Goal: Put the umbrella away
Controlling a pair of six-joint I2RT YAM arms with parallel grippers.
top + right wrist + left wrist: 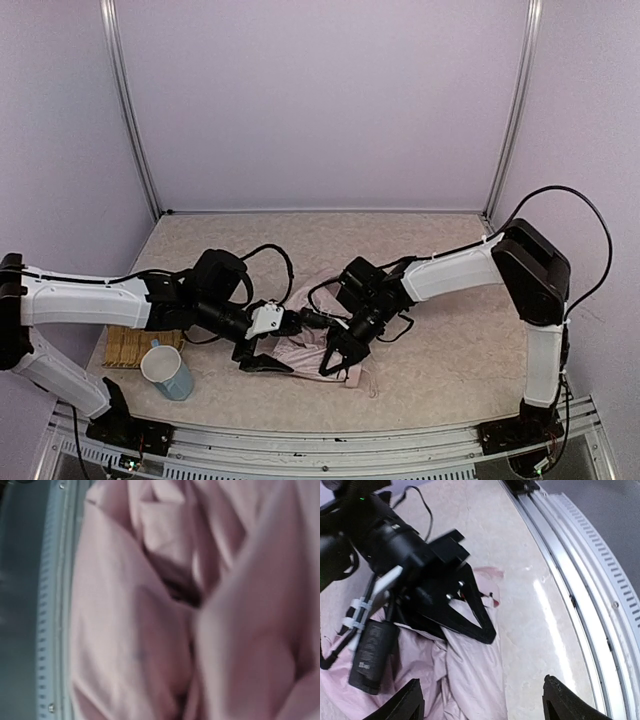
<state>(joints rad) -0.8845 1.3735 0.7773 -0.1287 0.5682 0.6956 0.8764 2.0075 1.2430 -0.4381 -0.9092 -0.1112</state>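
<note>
The umbrella (308, 348) lies as a crumpled heap of pale pink fabric near the table's front, between the two arms. My left gripper (262, 358) hovers at its left side and stands open. Its two black fingertips (411, 704) straddle the fabric's edge (470, 680) and bare table without touching it. My right gripper (338, 360) points down into the heap from the right, its black fingers (470, 617) closing to a point on the cloth. In the right wrist view blurred pink folds (150, 630) fill the frame and hide the fingers. No shaft shows, but the pink handle does at the heap's front right end.
A pale blue mug (168, 370) stands at the front left beside a woven mat (135, 345). A metal rail (580, 595) runs along the table's near edge, close to the umbrella. Black cables (270, 255) loop behind both wrists. Purple walls close in the back and sides.
</note>
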